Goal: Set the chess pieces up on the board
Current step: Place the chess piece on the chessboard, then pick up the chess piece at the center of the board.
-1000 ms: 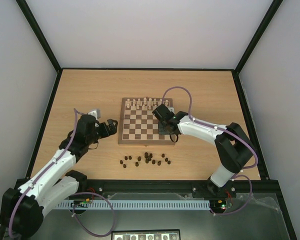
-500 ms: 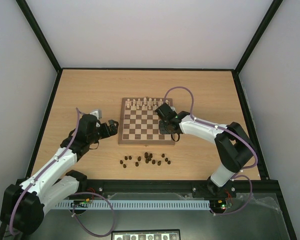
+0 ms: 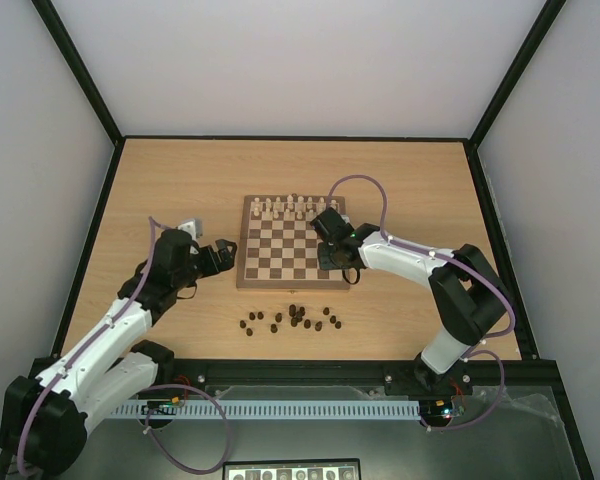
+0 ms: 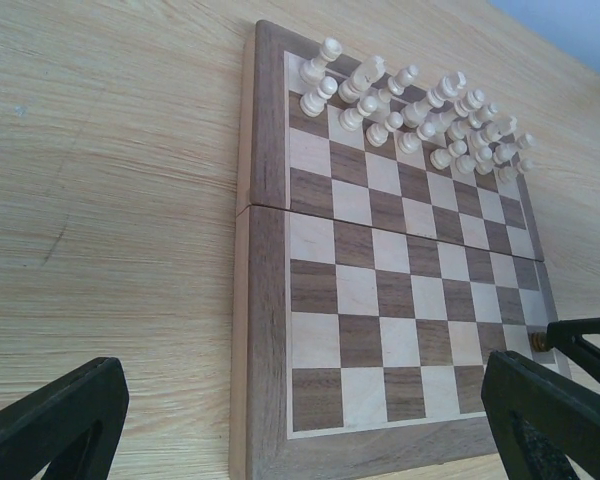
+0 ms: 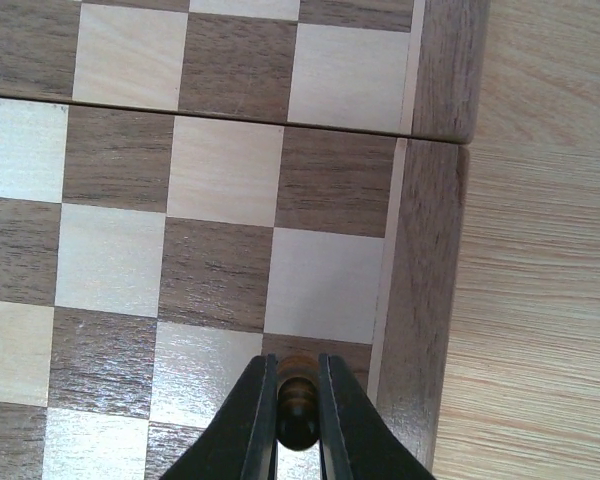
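We are grasping one dark piece (image 5: 297, 410) in our right claw (image 5: 297, 372) over the board's (image 3: 280, 250) five o'clock corner, left claw (image 4: 300, 415) released, the other chess pieces (image 3: 295, 318) lying unplaced on the tabletop (image 3: 180, 180).

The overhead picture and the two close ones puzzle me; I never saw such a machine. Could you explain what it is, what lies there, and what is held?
These are two white robot arms bolted to a wooden table. The wide picture comes from a fixed camera above; each close picture comes from a camera on one wrist. A chessboard lies on the table, cream-white pieces standing on its far rows. Dark brown pieces lie loose before it. The right fingers are shut on one dark piece over the board, near its right edge. The left fingers are open and empty, left of the board.
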Robot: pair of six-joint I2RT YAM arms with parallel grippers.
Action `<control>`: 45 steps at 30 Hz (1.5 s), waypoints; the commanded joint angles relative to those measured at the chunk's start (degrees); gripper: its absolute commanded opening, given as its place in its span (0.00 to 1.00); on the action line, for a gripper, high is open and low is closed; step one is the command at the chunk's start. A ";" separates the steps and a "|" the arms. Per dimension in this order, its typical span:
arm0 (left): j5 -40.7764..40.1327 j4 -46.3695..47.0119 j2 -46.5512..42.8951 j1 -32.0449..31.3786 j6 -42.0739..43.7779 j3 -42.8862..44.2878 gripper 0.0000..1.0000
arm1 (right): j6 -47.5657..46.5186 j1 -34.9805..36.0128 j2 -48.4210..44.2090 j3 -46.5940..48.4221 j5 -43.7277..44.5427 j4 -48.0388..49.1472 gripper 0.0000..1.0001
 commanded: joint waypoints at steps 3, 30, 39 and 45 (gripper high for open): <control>0.08 -1.41 -0.84 -0.10 0.44 1.82 0.99 | -0.80 -0.22 -0.51 -0.97 0.09 -1.49 0.08; 0.55 -2.00 -2.74 -1.64 0.51 2.17 1.00 | 6.37 6.35 -28.55 -14.47 -4.75 -8.88 0.46; 0.74 -1.86 -2.72 -2.45 0.45 1.98 1.00 | 15.96 15.88 -30.91 -21.64 -2.07 -9.46 0.36; 1.27 -1.51 -2.50 -2.56 0.63 2.28 0.99 | 19.36 20.36 -28.98 -21.05 0.15 -11.21 0.33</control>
